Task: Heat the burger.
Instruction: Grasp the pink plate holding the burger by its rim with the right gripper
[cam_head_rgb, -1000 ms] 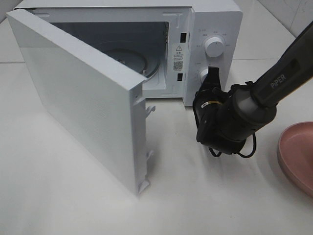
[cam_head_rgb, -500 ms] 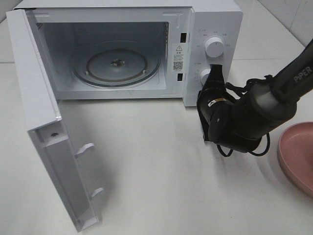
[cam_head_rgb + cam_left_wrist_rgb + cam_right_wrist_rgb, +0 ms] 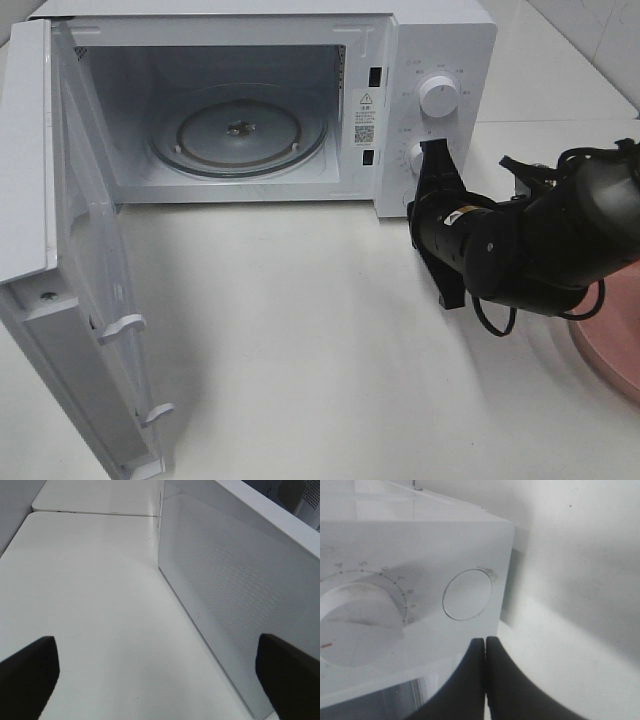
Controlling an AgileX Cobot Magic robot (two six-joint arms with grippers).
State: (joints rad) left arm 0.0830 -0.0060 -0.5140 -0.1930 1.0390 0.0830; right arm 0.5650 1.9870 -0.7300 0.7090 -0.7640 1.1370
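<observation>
Right claw (image 3: 485,647) shut, near microwave (image 3: 445,45) button (image 3: 468,594); door (image 3: 30,180) wide open

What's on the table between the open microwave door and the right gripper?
Nothing; the exterior high view shows only bare white table between the door and the shut right gripper.

Gripper (image 3: 160,680): spread wide; dark fingertips (image 3: 27,672) well apart, blurred
Door (image 3: 225,580): white; upright; fine dotted mesh across the face; near end just behind one fingertip
Table (image 3: 90,590): white, glossy; seam (image 3: 95,513) across the far end
</observation>
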